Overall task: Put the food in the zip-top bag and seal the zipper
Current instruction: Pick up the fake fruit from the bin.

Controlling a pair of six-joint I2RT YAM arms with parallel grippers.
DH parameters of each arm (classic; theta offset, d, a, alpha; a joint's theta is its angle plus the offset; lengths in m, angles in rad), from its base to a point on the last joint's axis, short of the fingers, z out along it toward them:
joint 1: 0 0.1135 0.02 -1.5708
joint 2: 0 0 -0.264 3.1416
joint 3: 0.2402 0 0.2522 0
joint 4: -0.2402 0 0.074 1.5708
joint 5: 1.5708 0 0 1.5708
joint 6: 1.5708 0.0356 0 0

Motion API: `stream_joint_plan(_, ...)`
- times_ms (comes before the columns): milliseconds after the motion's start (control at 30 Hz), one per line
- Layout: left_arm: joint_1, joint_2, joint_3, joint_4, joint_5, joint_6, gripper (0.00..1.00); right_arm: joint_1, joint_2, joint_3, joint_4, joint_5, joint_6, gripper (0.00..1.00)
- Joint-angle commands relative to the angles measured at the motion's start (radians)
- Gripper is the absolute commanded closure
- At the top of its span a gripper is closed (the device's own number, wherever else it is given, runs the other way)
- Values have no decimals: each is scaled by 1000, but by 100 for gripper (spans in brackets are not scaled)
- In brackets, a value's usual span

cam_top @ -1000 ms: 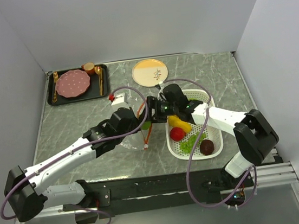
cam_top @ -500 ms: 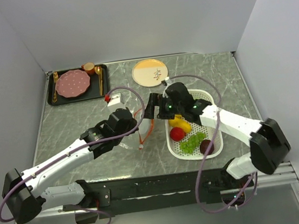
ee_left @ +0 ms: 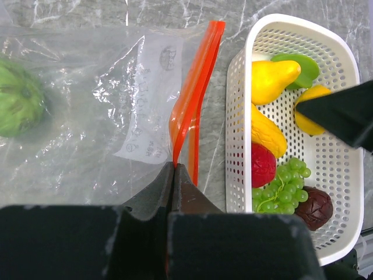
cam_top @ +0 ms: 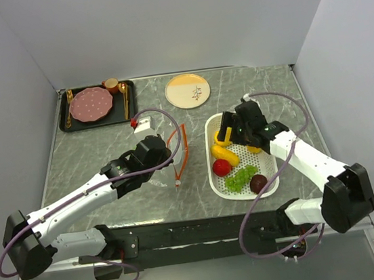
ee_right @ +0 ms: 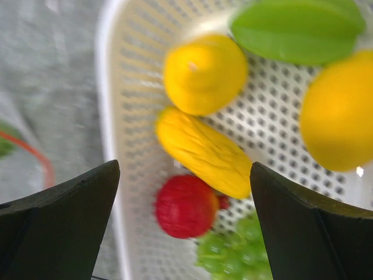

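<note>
The clear zip-top bag (ee_left: 87, 99) hangs left of the basket, with a green leafy piece (ee_left: 20, 105) inside. My left gripper (ee_left: 173, 167) (cam_top: 175, 175) is shut on the near end of the orange-red zipper (ee_left: 198, 76) (cam_top: 182, 144). Over the white basket (cam_top: 213, 178) hangs my right gripper (ee_right: 183, 172) (cam_top: 227, 135), open and empty. Below it lie a yellow pear (ee_right: 203, 73), a long yellow piece (ee_right: 204, 151), a red ball (ee_right: 185, 205), green grapes (ee_right: 233, 251) and a green leaf (ee_right: 297, 29). The maroon ball (cam_top: 258, 182) sits at the basket's near end.
A black tray (cam_top: 76, 123) with a pink plate (cam_top: 90, 104), gold cutlery and a cup (cam_top: 111, 85) stands at the back left. A round yellow-and-white plate (cam_top: 188, 90) lies at the back centre. Side walls close in the table.
My right gripper has pulled away from the bag's mouth to the right, over the basket, and opened wide. The left gripper has kept its hold on the zipper.
</note>
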Motion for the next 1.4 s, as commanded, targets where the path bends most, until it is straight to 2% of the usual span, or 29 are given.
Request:
stream_joint_plan(0,1,-12,5,6,-3,-1,99,-3,18,-24,-66,-16,-103,0)
stream_joint_plan(300,1,2,13,3,5,10,99,-11,150,-32,-53,-54,-155,0)
stream_joint_plan(367,2,7,21,-6,2,13,99,-11,164,-18,-76,6,-126,0)
stream_joint_plan(433,2,2,24,-11,-6,13,99,-15,138,-33,-71,12,-103,0)
stream_joint_plan(567,1,-12,9,2,-6,8,99,-26,14,-44,-158,124,-20,0)
stream_joint_plan(733,1,-6,-1,22,9,17,99,-24,-141,-117,-212,104,67,1)
stream_joint_plan(867,2,16,9,32,29,45,99,-21,-221,-219,-191,-9,132,13)
stream_joint_plan(1067,2,22,9,41,44,44,99,-9,-321,-326,-166,-74,216,16)
stream_joint_plan(1267,2,19,4,40,48,47,99,-11,-277,-366,-146,-63,228,19)
stream_joint_plan(1367,1,13,2,32,40,40,99,-11,-211,-357,-140,-42,225,33)
